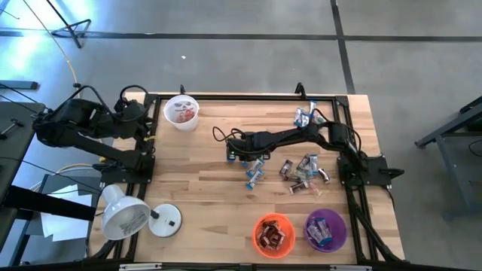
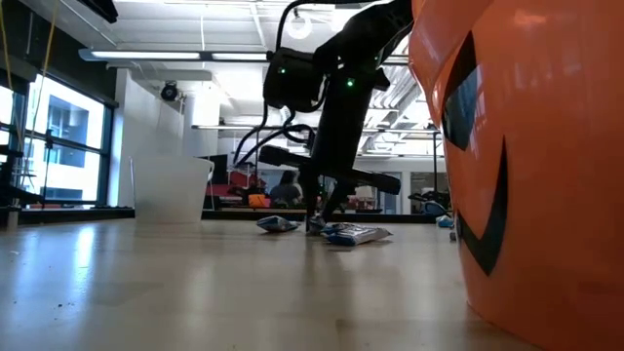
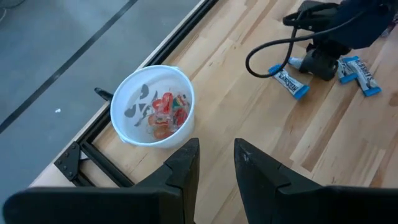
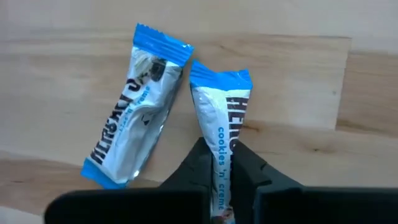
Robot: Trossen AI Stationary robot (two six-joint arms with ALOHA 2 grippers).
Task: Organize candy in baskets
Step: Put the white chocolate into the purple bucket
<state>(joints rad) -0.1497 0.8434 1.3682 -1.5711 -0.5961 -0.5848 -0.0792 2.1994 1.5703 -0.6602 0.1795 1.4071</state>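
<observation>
The left gripper (image 3: 216, 163) hangs with its fingers a little apart and holding nothing, just beside the white basket (image 1: 181, 111) of pinkish candy at the table's far left corner. Mid-table, the right gripper (image 4: 219, 167) pinches a blue-and-white bar (image 4: 222, 118) reading "cookies 'n' creme"; a second Hershey's bar (image 4: 137, 106) lies beside it. At the near right edge stand the orange basket (image 1: 273, 234) and the purple basket (image 1: 325, 229).

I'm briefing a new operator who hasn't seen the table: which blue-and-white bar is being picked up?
Follow the right arm out to mid-table, where the right gripper is down among blue-and-white candy. The bar sits between its fingers, pinched at one end. A second blue bar lies free beside it, angled, untouched.
</observation>
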